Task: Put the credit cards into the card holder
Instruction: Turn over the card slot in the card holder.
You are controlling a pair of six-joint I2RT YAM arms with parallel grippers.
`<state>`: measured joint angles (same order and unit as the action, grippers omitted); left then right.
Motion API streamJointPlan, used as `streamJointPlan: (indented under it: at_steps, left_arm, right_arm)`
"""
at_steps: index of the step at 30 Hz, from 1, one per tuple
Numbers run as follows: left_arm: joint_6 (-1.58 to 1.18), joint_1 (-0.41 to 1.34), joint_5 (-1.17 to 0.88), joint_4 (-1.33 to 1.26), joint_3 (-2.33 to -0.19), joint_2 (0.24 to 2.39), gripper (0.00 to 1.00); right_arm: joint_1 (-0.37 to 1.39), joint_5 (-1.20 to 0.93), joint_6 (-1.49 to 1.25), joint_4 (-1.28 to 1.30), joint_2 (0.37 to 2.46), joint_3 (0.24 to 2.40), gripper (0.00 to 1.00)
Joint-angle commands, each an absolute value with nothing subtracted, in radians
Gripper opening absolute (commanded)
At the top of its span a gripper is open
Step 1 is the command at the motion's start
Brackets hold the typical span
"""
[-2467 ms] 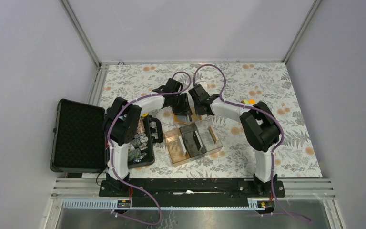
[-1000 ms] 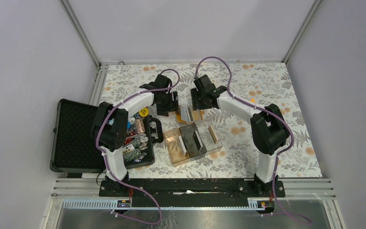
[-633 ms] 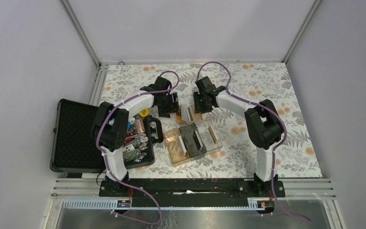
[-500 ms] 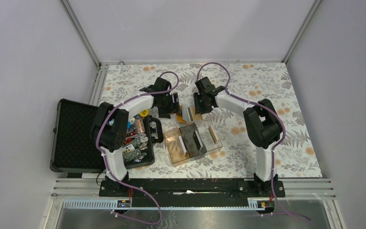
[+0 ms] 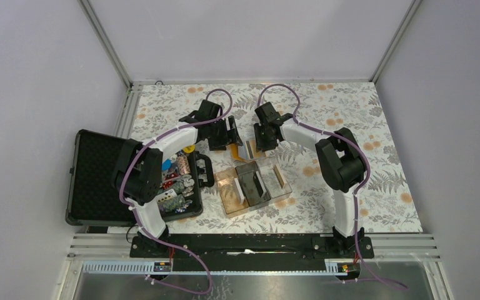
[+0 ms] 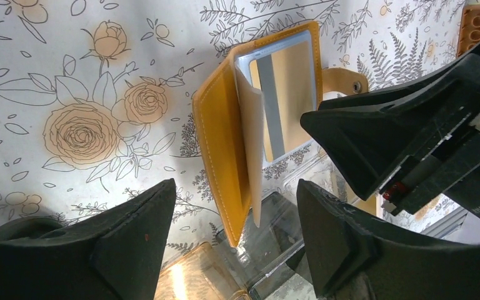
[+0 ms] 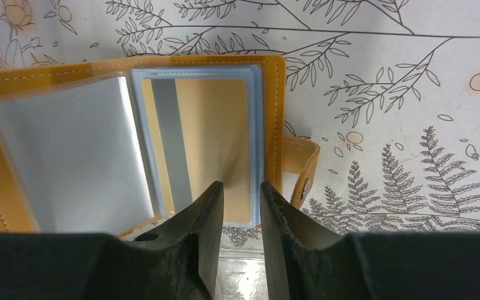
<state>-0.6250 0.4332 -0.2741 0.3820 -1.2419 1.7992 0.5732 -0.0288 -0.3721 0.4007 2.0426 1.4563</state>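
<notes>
One clear tray (image 5: pixel 253 184) lies just before the open card holder (image 6: pixel 217 144) on floral tablecloth (image 5: pixel 350 112). Over the holder, left gripper (image 6: pixel 236 190) spread wide; right gripper (image 7: pixel 242 185) nearly closed, grip unclear, above its sleeved credit card (image 7: pixel 212 144). Grey walls (image 5: pixel 244 37) beyond.

The card holder (image 6: pixel 219 144) is smooth, stitched, leather-like material; its sleeves (image 7: pixel 69 156) are glossy clear plastic; the desk (image 7: pixel 381 94) looks matt.
</notes>
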Motion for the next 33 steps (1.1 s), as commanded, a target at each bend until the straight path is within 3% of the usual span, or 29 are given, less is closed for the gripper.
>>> streamJointPlan:
  at_steps: [1, 5, 21, 33]
  left_arm:
    - [-0.630, 0.441, -0.302, 0.345, -1.252, 1.784, 0.74]
    - [-0.618, 0.445, -0.290, 0.381, -1.276, 1.812, 0.69]
    - [-0.591, 0.454, -0.278, 0.438, -1.312, 1.874, 0.00]
    - [-0.593, 0.454, -0.273, 0.452, -1.320, 1.892, 0.00]
  right_arm:
    - [0.573, -0.045, -0.385, 0.411, 2.056, 1.498, 0.34]
    - [0.574, -0.060, -0.388, 0.412, 2.061, 1.500, 0.31]
    - [0.573, -0.120, -0.431, 0.352, 2.046, 1.475, 0.22]
    - [0.566, -0.175, -0.481, 0.250, 1.961, 1.411, 0.18]
